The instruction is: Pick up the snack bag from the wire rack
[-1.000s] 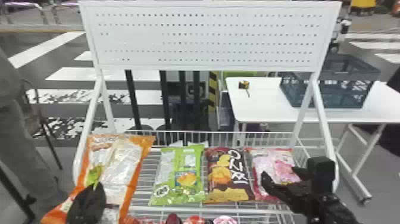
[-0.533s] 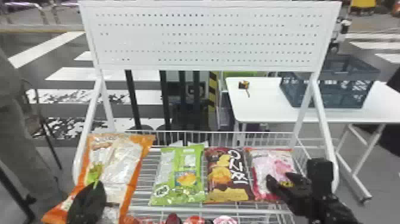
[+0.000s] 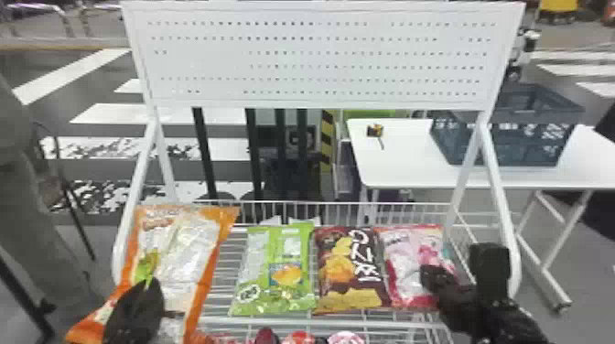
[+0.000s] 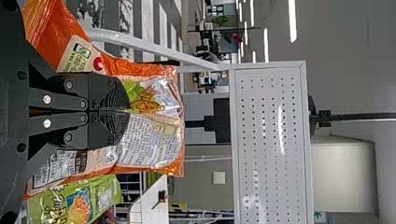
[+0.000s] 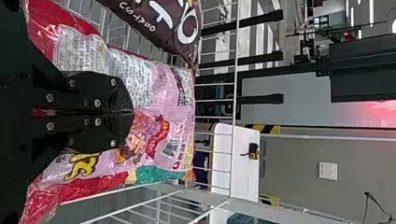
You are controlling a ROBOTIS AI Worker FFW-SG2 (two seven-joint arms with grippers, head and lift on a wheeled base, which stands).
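The right gripper lies over the 4 o'clock part of the pink snack bag, its fingers pressed together on the film; the right wrist view shows the bag bulging to either side of the tips. The bag lies on the wire rack. With the dial centred on this gripper in the head view, the brown snack bag is at 9 o'clock, just beside the pink one. The green snack bag follows in the same direction. Farther out at 9 o'clock is the left gripper, its fingers brought together on the orange snack bag. From these fingers, the upper part of that bag extends toward 12 and 1 o'clock. Referred again to the right gripper, further packages are at 8 o'clock, along the front of the rack. The perforated white panel stands at 11 o'clock. Beyond the rack, the white table is at 12 o'clock and the blue-grey crate upon it at 1 o'clock.
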